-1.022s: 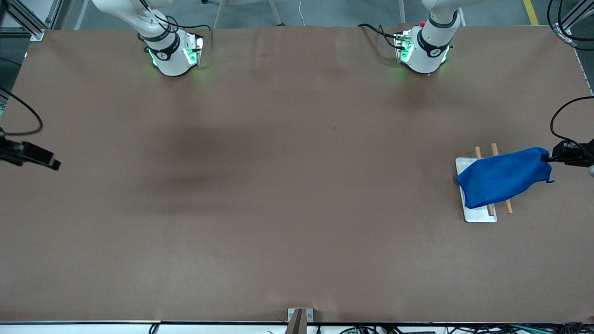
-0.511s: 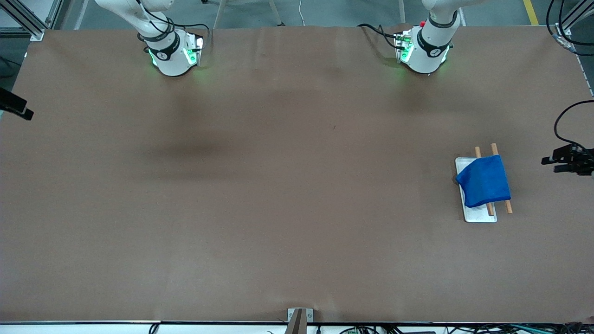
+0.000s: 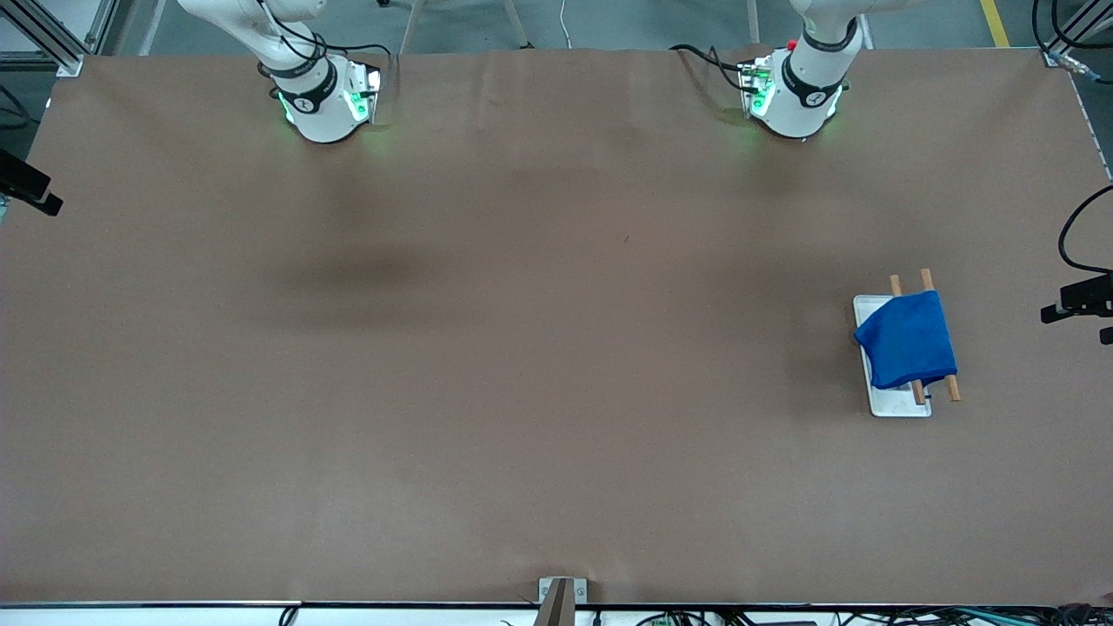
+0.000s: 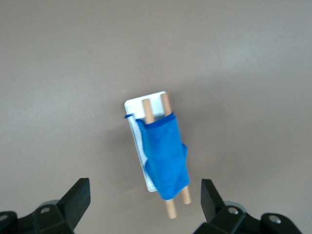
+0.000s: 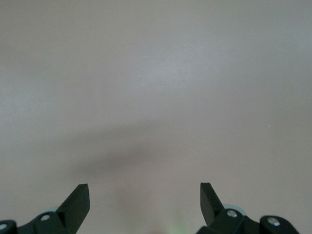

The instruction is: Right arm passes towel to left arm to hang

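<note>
The towel [image 3: 905, 338] is draped over two wooden rods [image 3: 924, 281] of a small rack, whose white tray [image 3: 896, 404] sits on the brown table [image 3: 522, 348] toward the left arm's end. The cloth covers the middle of both rods; the rod ends show past it at the edge farther from the front camera and again at the nearer edge. Part of the towel hangs down over the tray. In the left wrist view the towel [image 4: 165, 156] lies folded across the rods [image 4: 146, 110], with the tray [image 4: 141, 105] visible beneath it.

The left gripper [image 3: 1078, 303] is up in the air at the left arm's end of the table, well apart from the rack and touching nothing. Its fingers [image 4: 78, 195] are spread wide, with the rack showing between them below.

The right gripper [image 3: 30, 193] hangs over the table's edge at the right arm's end, well apart from the towel. Its fingers [image 5: 78, 199] are likewise spread, with bare table surface [image 5: 156, 97] between them. It holds nothing.

The base of the left arm [image 3: 796, 96] and the base of the right arm [image 3: 317, 100] both glow green.
</note>
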